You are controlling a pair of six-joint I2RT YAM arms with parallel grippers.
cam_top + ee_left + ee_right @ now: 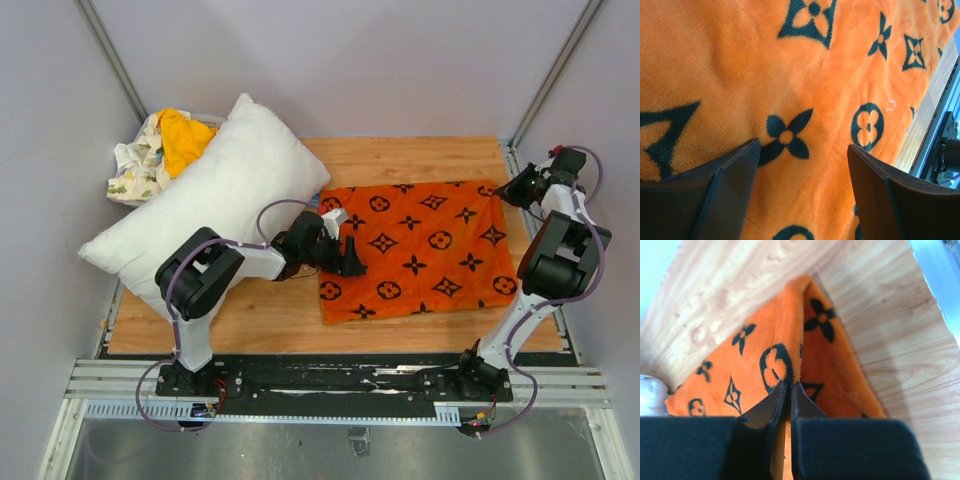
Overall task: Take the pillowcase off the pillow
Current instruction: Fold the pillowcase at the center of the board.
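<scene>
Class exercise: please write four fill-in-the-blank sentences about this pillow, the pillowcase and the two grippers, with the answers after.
1. In the top view, the pillow lies to the ____ of the pillowcase.
2. The right gripper is ____, not open, on a pillowcase corner.
3. The left gripper, over the pillowcase, is ____, not shut.
4. The pillow's colour is ____.
Answers: left; shut; open; white.

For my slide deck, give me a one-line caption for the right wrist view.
Right gripper pinching a fold at the corner of the orange pillowcase on the wooden table.
</scene>
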